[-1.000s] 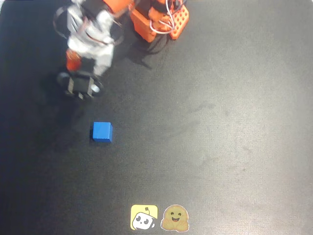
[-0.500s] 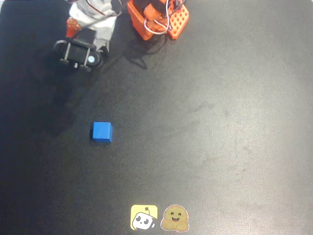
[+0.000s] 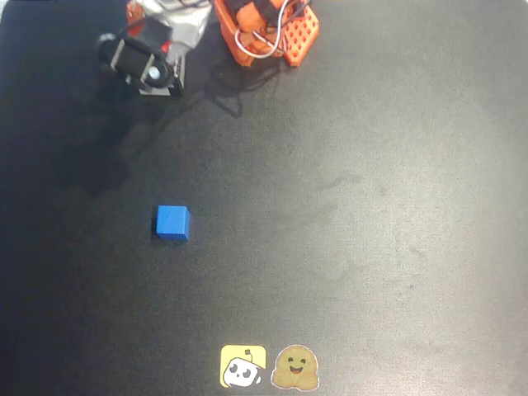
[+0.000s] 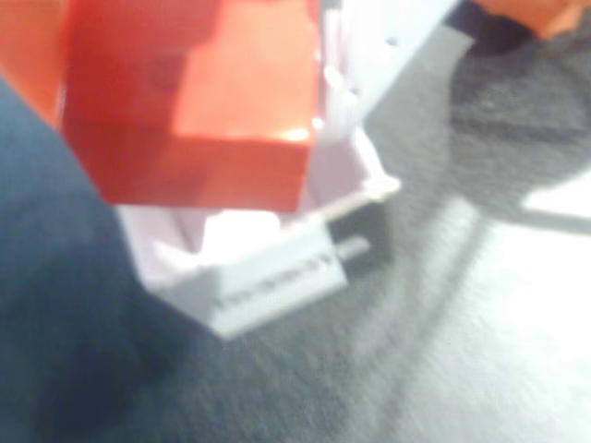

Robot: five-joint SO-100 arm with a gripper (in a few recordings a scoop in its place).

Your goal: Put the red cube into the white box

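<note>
Wrist view: the cube sits large and close at upper left of frame, held up near my camera, so I judge my gripper is closed on it, though the fingers themselves are not clearly separable from the blur. Directly beneath and slightly beyond it lies the box, open top facing up, a strip of small text on its near wall. The cube overlaps the box's opening in this view, so the key relation is vertical: box under cube. Overhead view: my gripper hangs at the upper left of the table, close to my base. The blue cube rests well apart, lower on the table. Judgement: cube is nearly aligned for release.
</note>
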